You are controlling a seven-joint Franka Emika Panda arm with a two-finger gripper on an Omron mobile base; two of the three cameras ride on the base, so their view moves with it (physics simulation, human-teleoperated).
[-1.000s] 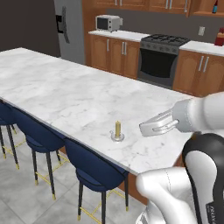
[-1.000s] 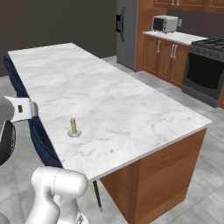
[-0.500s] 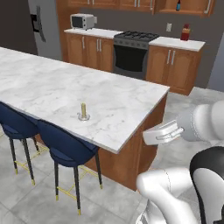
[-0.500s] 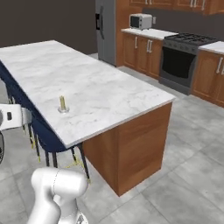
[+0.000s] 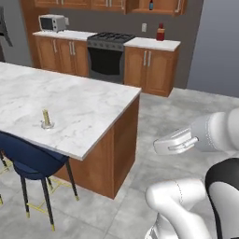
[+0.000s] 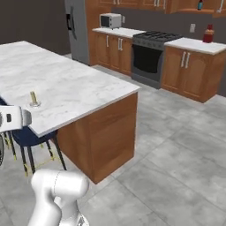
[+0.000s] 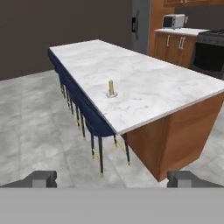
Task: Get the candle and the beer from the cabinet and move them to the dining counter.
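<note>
Fingers (image 7: 40,178) of the gripper (image 5: 175,142) are standing wide apart, holding nothing, with only floor between them. Compared with a second ago, the whole scene is sliding leftward in both base views, so the base is driving or turning away from the dining counter (image 5: 84,102); the things themselves are not moving. The candle (image 5: 45,117) is already standing on that counter near its chair-side edge, its long axis vertical and its wick end pointing up. That half of the task looks finished. The beer (image 5: 151,5) is waiting in the open upper cabinet (image 5: 168,5) above the far worktop, seemingly upright with its neck pointing up, though too small to be sure.
</note>
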